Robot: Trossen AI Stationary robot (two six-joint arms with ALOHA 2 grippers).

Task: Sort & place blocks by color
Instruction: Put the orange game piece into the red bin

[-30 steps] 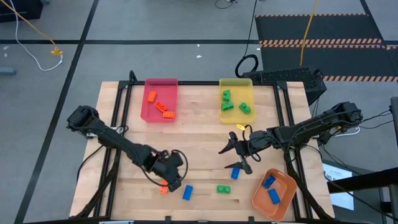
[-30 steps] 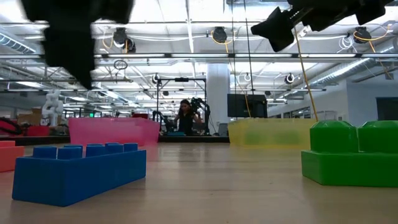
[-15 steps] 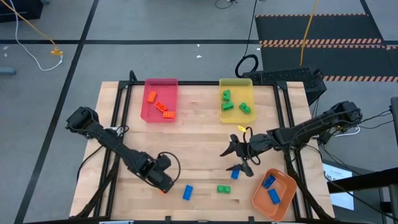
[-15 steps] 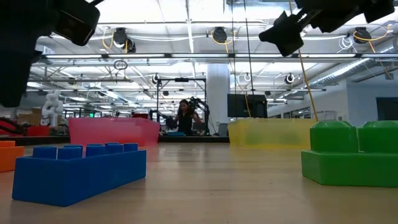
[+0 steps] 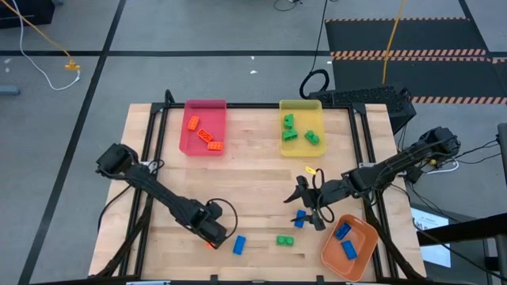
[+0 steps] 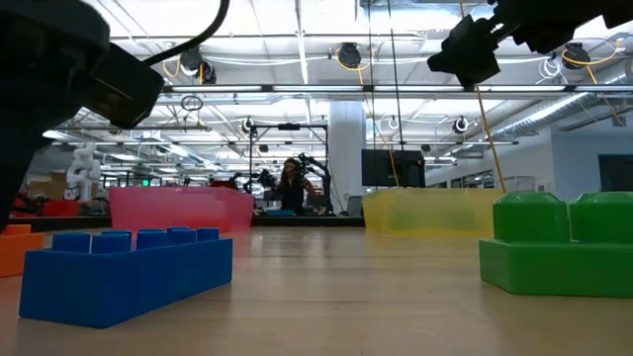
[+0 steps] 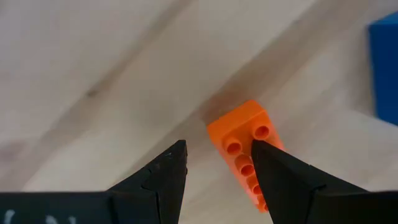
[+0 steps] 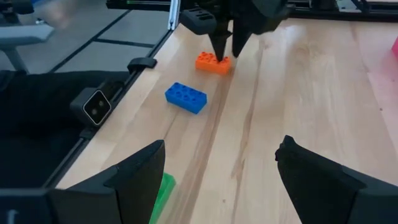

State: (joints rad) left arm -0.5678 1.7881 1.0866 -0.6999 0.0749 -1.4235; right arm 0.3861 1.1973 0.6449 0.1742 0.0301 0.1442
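Observation:
My left gripper [image 5: 212,234] [image 7: 217,148] is open and low over a loose orange block [image 5: 209,243] [image 7: 244,152] near the table's near edge. One fingertip stands beside the block and the other stands in front of it. A blue block [image 5: 239,245] [image 6: 129,272] and a green block [image 5: 284,240] [image 6: 559,242] lie flat just to its right. My right gripper [image 5: 307,208] [image 8: 217,168] hangs wide open above another blue block [image 5: 299,221]. More blocks lie in the pink tray [image 5: 190,141], the yellow tray [image 5: 301,146] and the orange tray [image 5: 360,229]. My left gripper comes at the orange block's studded top [image 7: 233,146] from above, pointing down, with the block flat on the table. One finger [image 7: 280,171] overlaps the block's side, and I cannot tell whether it touches it.
The pink and yellow trays stand along the far edge and the orange tray sits at the near right corner. Bare wood [image 5: 245,178] lies between the arms mid-table. Black rails [image 5: 150,158] run along both table sides. A person shows far off in the room [image 6: 292,188].
My left gripper has moved toward the near edge and down onto the orange block. My right gripper has moved toward the near edge and a little right, toward the blue block beside the orange tray. No block has moved.

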